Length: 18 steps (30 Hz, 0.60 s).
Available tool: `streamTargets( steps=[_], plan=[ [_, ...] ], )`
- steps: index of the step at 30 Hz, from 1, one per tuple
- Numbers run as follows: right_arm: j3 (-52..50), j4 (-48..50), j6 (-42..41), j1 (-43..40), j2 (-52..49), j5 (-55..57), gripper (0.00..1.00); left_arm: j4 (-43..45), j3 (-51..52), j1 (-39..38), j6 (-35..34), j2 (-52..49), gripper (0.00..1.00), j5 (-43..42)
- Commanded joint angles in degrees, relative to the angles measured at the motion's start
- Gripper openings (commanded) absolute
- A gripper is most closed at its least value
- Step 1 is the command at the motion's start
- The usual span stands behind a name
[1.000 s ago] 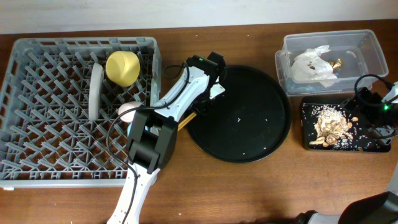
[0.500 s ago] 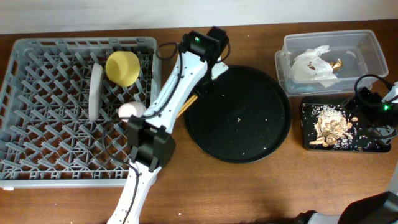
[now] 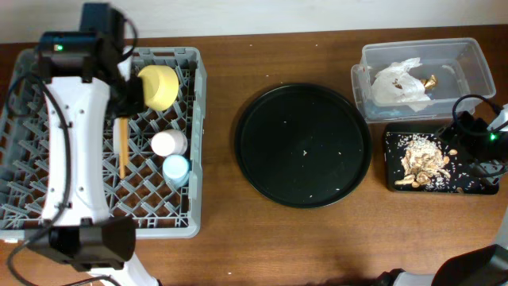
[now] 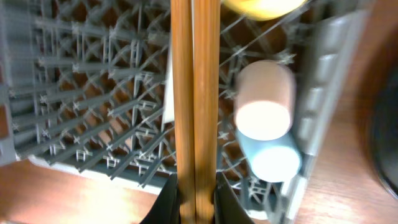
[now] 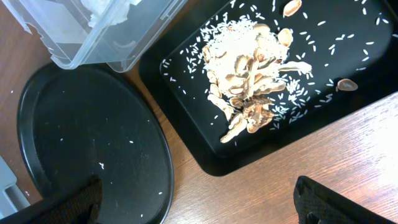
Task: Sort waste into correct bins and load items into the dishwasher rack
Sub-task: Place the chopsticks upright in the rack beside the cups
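Swung away from the round black tray (image 3: pixel 302 147), the left end effector (image 4: pixel 196 200) hangs over the dishwasher rack (image 3: pixel 197 103), clamped on the two chopsticks (image 4: pixel 194 93). Below them in the rack lie the pink cup (image 4: pixel 264 99), the light-blue cup (image 4: pixel 268 155) touching it, and the yellow bowl (image 3: pixel 157 86). The right end effector (image 5: pixel 196 186), fingers apart, hovers above the flat black tray (image 5: pixel 186 134) with the food scraps (image 5: pixel 252 81). The tissue (image 3: pixel 401 83) sits in the clear tub (image 3: pixel 476 59).

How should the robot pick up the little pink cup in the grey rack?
Probably from straight above, pinching the pink cup across its round wall. Its round end faces up among the pegs of the dishwasher rack, and the light-blue cup sits right against one side, so close on the two free sides.
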State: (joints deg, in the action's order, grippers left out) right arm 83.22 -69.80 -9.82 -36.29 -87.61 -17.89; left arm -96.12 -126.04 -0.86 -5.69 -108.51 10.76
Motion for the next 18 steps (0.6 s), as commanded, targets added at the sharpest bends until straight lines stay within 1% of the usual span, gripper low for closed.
streamTargets(
  steps=[1, 6, 7, 9, 12, 14, 16, 17, 18],
  plan=[
    [-0.2, -0.28, 0.59, -0.04, -0.28, 0.5, 0.99, 6.25, 11.1, 1.42, -1.55, -0.44, 0.0, 1.31],
    [-0.2, -0.26, 0.61, -0.04, -0.31, 0.5, 0.99, 19.76, 23.71, 1.42, -2.34, -0.44, 0.0, 1.66],
    [-0.2, -0.26, 0.61, -0.04, -0.31, 0.5, 0.99, 21.81, 25.4, 1.42, -3.78, -0.44, 0.0, 3.1],
    [-0.2, -0.26, 0.61, -0.04, -0.28, 0.5, 0.98, 25.46, 28.24, 1.42, -3.91, -0.44, 0.0, 3.63],
    [-0.2, -0.22, 0.61, -0.04, -0.28, 0.5, 0.99, 27.56, 30.1, 1.4, -3.89, -0.44, 0.0, 3.43],
    [-0.2, -0.02, 0.61, -0.04, -0.28, 0.5, 0.99, 27.74, 30.34, 1.4, -3.89, -0.44, 0.03, 3.43],
    [-0.2, 0.09, 0.61, -0.04, -0.28, 0.5, 0.99, 27.76, 30.34, 1.4, -3.72, -0.44, 0.18, 3.45],
    [-0.2, 0.07, 0.61, -0.04, -0.28, 0.5, 0.99, 27.74, 30.34, 1.4, -3.65, -0.44, 0.29, 3.5],
    [-0.2, 0.07, 0.61, -0.04, -0.28, 0.5, 0.99, 27.74, 30.34, 1.4, -3.56, -0.44, 0.36, 3.65]
  ],
)
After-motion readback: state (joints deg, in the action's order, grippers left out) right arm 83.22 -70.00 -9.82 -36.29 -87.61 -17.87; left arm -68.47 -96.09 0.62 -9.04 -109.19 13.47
